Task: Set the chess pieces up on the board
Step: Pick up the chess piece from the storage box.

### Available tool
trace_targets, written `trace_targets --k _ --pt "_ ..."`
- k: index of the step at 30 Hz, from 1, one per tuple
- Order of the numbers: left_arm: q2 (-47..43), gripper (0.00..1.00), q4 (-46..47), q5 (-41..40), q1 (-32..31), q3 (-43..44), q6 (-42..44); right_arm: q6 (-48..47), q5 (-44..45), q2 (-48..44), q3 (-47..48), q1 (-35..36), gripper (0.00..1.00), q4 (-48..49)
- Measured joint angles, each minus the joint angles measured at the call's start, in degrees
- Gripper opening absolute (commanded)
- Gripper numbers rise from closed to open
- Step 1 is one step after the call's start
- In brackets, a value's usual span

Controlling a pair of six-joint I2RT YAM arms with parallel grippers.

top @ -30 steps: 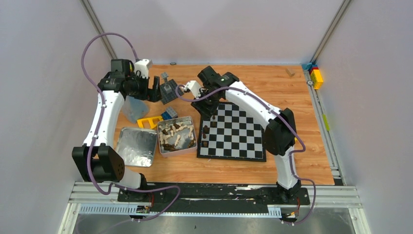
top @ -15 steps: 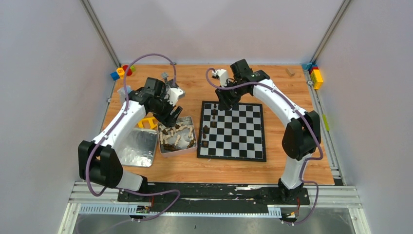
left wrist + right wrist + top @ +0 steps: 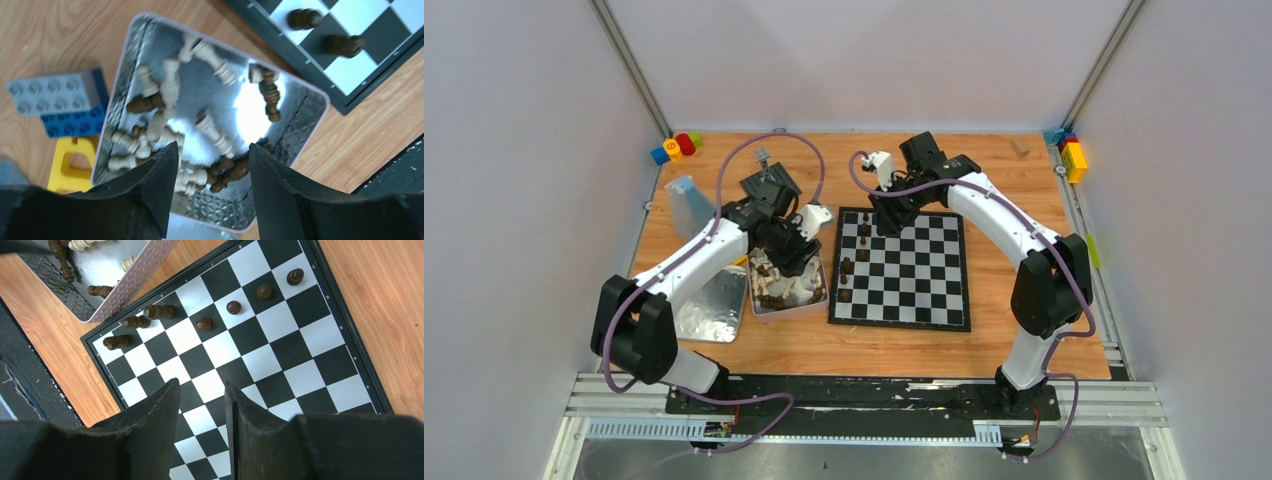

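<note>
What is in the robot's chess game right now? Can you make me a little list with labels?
board: flat black-and-silvery checked chessboard on the wooden table
on the board: seven small dark brown chess pieces, along the side nearest the tin; no cream ones seen
tin: shiny rectangular metal tin holding loose cream chess pieces and dark ones
left fingers: open, empty, over the tin
right fingers: open, empty, over the board
beside the tin: grey, blue and yellow plastic toy bricks

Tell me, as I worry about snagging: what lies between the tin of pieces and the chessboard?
Only a narrow strip of bare wooden table separates the tin from the board, seen in the left wrist view.
</note>
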Motion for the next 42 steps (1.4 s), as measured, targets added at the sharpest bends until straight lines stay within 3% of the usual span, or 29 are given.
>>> trace_targets --k 6,24,30,37,42 --pt "4.66 0.59 4.94 1.66 -5.97 -0.57 0.13 -0.42 0.28 -0.72 -0.81 -0.17 0.38 0.74" --pt "12.92 0.58 6.10 4.24 -9.99 -0.76 0.39 -0.85 1.09 -1.60 -3.91 -0.85 0.38 0.90" --pt "14.91 0.49 6.12 4.11 -10.03 -1.38 0.52 -0.85 1.11 -1.66 -3.91 -0.85 0.38 0.96" --pt "15.50 0.30 6.38 3.50 -10.08 -1.68 0.59 -0.85 1.11 -1.66 -3.91 -0.85 0.37 0.96" --pt "14.60 0.24 6.27 3.04 -10.03 -1.75 0.59 -0.85 1.11 -1.66 -3.91 -0.85 0.37 0.96"
